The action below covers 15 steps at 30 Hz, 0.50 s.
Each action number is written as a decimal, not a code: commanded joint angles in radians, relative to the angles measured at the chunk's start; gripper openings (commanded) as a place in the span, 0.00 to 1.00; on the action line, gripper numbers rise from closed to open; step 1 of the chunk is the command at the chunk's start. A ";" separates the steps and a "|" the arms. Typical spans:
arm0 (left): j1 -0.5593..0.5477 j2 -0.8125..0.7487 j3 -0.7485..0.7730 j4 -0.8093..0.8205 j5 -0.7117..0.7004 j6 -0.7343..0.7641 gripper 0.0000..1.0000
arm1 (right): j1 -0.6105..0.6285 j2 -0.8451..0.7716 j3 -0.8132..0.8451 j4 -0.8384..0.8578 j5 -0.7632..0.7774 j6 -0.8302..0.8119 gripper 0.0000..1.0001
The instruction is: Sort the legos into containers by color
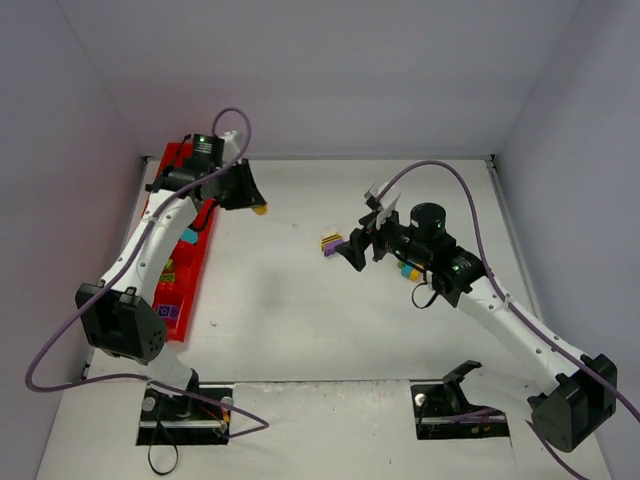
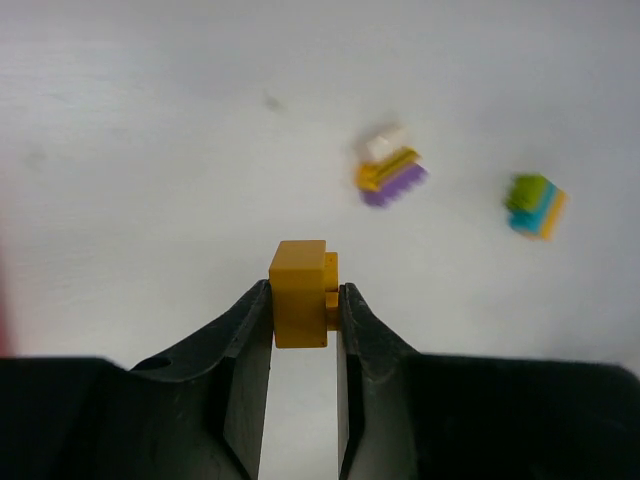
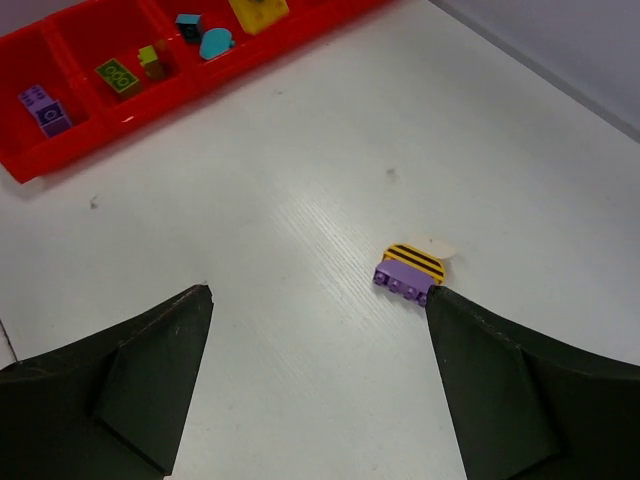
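Observation:
My left gripper (image 2: pixel 303 300) is shut on a yellow-orange brick (image 2: pixel 300 290) and holds it above the white table, just right of the red tray (image 1: pixel 195 262). A stack of purple, striped yellow and white legos (image 3: pixel 410 270) lies on the table by the right fingertip of my right gripper (image 3: pixel 318 292), which is open with nothing between its fingers. A second stack of lime, teal and orange legos (image 2: pixel 535 205) lies further right, partly under the right arm in the top view. The tray (image 3: pixel 90 138) holds a purple brick (image 3: pixel 45 108), lime bricks (image 3: pixel 118 75) and teal pieces (image 3: pixel 215 43).
The tray runs along the left wall of the white enclosure. Purple cables loop from both arms over the table. The arm bases sit at the near edge.

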 commanded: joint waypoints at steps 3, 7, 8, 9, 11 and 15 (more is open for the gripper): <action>0.159 0.057 0.124 0.006 -0.333 0.139 0.04 | -0.014 -0.024 0.012 0.031 0.194 0.090 0.84; 0.265 0.151 0.156 0.105 -0.434 0.153 0.04 | -0.017 -0.021 -0.011 0.021 0.234 0.150 0.83; 0.292 0.171 0.166 0.119 -0.446 0.155 0.04 | -0.017 -0.019 -0.020 0.021 0.234 0.154 0.83; 0.328 0.191 0.196 0.133 -0.448 0.155 0.04 | -0.017 -0.021 -0.023 0.019 0.234 0.157 0.83; 0.365 0.263 0.239 0.153 -0.469 0.155 0.04 | -0.017 -0.021 -0.036 0.017 0.234 0.171 0.83; 0.394 0.411 0.389 0.179 -0.497 0.175 0.04 | -0.017 -0.015 -0.045 0.010 0.231 0.182 0.83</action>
